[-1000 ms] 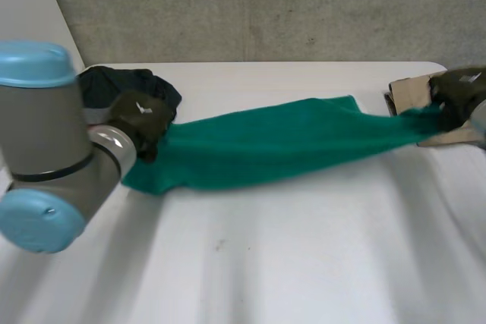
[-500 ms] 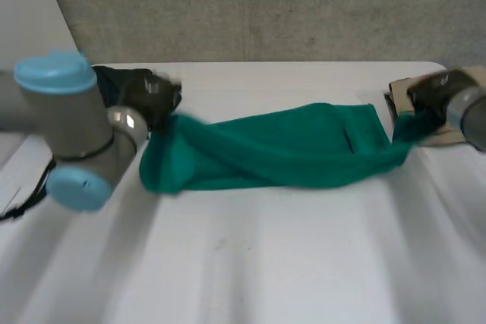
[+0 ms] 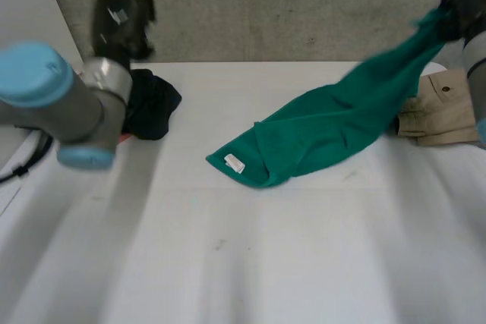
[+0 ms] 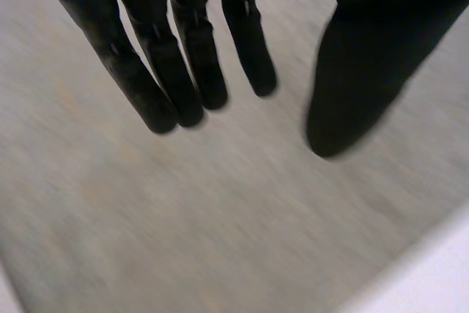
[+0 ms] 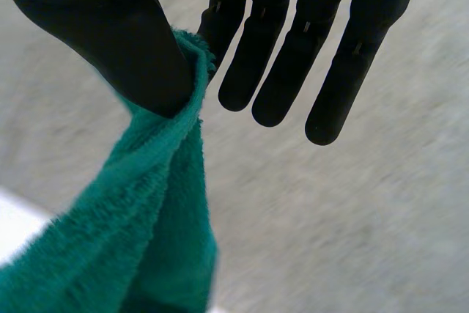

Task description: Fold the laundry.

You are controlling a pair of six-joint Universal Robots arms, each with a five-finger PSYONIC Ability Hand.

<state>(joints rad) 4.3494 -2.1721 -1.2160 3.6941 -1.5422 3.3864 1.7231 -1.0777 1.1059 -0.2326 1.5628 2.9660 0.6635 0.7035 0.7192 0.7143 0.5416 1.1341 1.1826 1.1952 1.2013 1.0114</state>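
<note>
We see the right hand (image 5: 110,34) raised over the table's (image 3: 228,263) far right corner, its thumb pinching one corner of the green towel (image 3: 319,130) against a straight finger. The towel slants down from there, and its lower end lies bunched mid-table with the white label (image 3: 234,163) facing up. A tan garment (image 3: 437,108) lies at the right edge. The left hand (image 4: 183,56), fingers straight, apart and empty, hangs above the far left corner, near a dark garment (image 3: 152,100) lying there.

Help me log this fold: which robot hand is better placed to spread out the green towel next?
Right. The right robot hand pinches one end of the green towel, raised off the table, its other end lying there; the left robot hand is open, empty, up near the dark garment.
</note>
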